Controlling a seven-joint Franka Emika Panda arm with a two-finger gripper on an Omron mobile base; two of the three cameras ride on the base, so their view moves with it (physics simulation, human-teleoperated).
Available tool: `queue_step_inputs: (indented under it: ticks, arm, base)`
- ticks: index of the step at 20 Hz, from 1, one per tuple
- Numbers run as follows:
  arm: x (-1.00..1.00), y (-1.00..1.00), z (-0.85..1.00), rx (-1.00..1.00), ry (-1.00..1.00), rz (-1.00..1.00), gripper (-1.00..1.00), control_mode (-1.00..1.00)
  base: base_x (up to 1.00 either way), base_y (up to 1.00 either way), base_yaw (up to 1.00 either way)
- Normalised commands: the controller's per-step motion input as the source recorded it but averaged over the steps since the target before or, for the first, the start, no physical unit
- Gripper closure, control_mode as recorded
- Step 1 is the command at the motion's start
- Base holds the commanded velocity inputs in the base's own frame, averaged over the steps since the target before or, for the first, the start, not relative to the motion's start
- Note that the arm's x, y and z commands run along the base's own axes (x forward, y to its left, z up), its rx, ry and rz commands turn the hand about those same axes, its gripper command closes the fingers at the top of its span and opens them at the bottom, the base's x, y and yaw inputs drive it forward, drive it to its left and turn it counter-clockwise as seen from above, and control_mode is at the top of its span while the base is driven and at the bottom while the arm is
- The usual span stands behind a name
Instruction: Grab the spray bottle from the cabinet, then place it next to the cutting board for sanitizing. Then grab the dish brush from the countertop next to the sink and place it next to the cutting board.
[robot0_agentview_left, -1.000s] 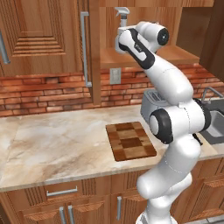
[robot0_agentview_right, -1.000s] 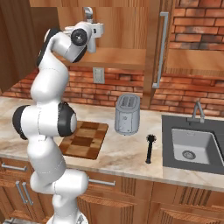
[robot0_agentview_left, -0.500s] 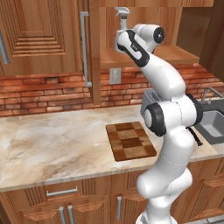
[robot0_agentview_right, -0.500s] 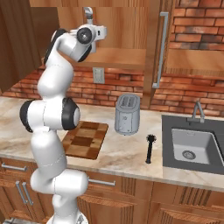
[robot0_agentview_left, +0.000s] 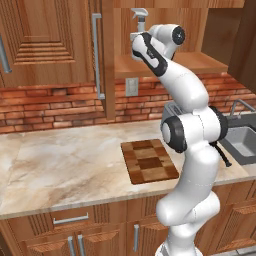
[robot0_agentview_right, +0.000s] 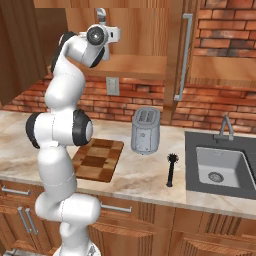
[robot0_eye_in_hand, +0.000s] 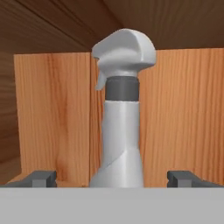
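The pale grey spray bottle (robot0_eye_in_hand: 122, 109) stands upright on the shelf of the open cabinet (robot0_agentview_left: 170, 62), its trigger head (robot0_agentview_left: 139, 14) showing above my hand. My gripper (robot0_eye_in_hand: 112, 178) is open, one fingertip on each side of the bottle's lower body, not touching it; from the left base view the gripper (robot0_agentview_left: 135, 39) sits at the cabinet's front. The checkered cutting board (robot0_agentview_left: 150, 161) lies on the countertop (robot0_agentview_left: 60, 165) beside my arm. The black dish brush (robot0_agentview_right: 171, 170) lies between the toaster and the sink (robot0_agentview_right: 192, 160).
A silver toaster (robot0_agentview_right: 145, 130) stands behind the brush, right of the board (robot0_agentview_right: 97, 159). The faucet (robot0_agentview_right: 226, 127) rises behind the basin. The cabinet's swung-open door (robot0_agentview_right: 20, 50) hangs beside my arm. A shut cabinet with a long bar handle (robot0_agentview_left: 97, 55) adjoins the open one.
The arm has straightened and risen, with its elbow swung in closer to the cabinet. The hand stays at the bottle, and the jaws remain open.
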Motion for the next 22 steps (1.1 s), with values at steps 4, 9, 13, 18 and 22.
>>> queue_step_inputs:
  ticks: [4, 9, 13, 18, 22]
  arm:
    - [0.02, -0.08, 0.0, 0.01, 0.0, 0.0, -1.0, -1.0]
    - [0.24, -0.06, 0.0, 0.0, 0.01, 0.0, -1.0, -1.0]
    - [0.41, 0.09, 0.0, 0.0, 0.03, 0.0, -1.0, -1.0]
    - [0.36, 0.0, 0.0, 0.0, 0.04, 0.0, -1.0, -1.0]
    - [0.23, 0.0, 0.0, 0.0, 0.01, 0.0, 1.0, -1.0]
  base:
    - [0.0, 0.0, 0.0]
    - [0.0, 0.0, 0.0]
    - [0.0, 0.0, 0.0]
    - [0.0, 0.0, 0.0]
    - [0.0, 0.0, 0.0]
